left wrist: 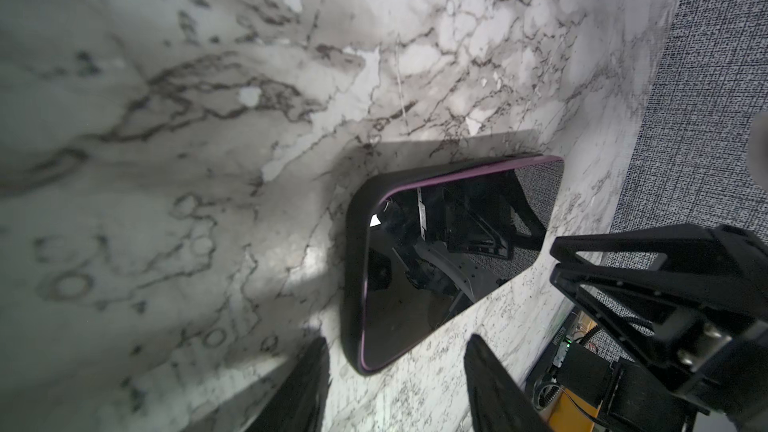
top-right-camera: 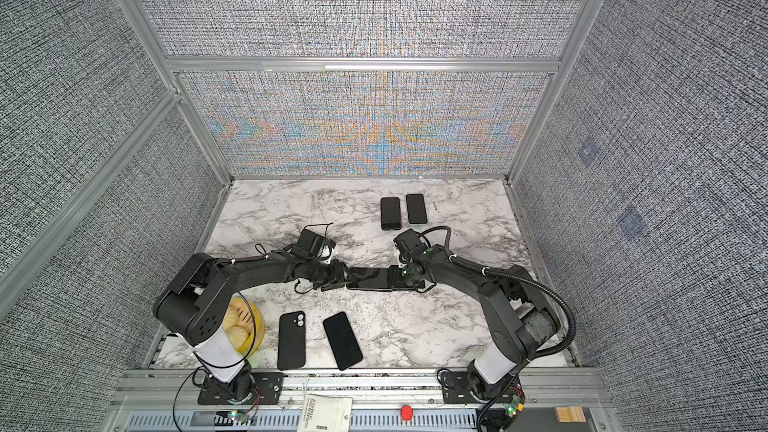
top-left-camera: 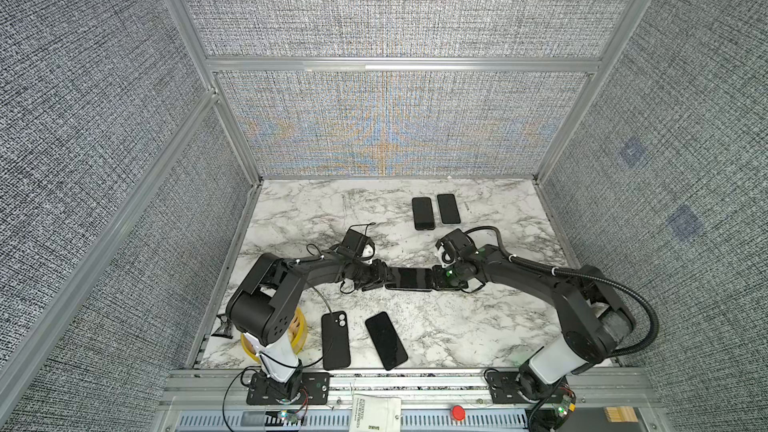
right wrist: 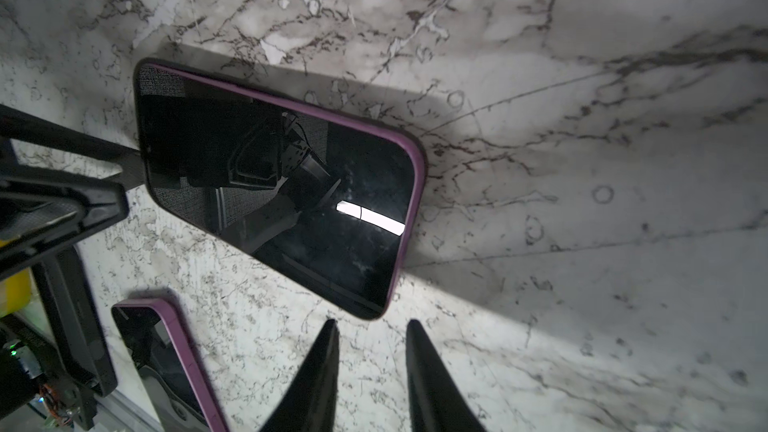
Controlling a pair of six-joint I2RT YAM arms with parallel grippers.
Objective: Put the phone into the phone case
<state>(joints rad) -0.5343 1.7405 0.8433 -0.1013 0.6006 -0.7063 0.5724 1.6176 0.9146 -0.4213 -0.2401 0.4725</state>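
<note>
In both top views we see bright, even light from above on the white marble-patterned tabletop (top-left-camera: pixel 478 326). The shadows under the arms are short and soft. The grey woven fabric back wall (top-left-camera: pixel 395 126) shows coloured moiré bands, orange and blue, and its fine texture looks noisy.

In the 2 wrist views the light is dimmer and uneven. The glossy black phone screen with a purple rim (right wrist: pixel 282 189) carries 1 white glare strip and mirrors the arm, and a wide dark shadow lies beside it. At the left gripper (left wrist: pixel 397 338) the black fingers (left wrist: pixel 303 384) are blurred. The marble near the borders looks soft and stretched.
</note>
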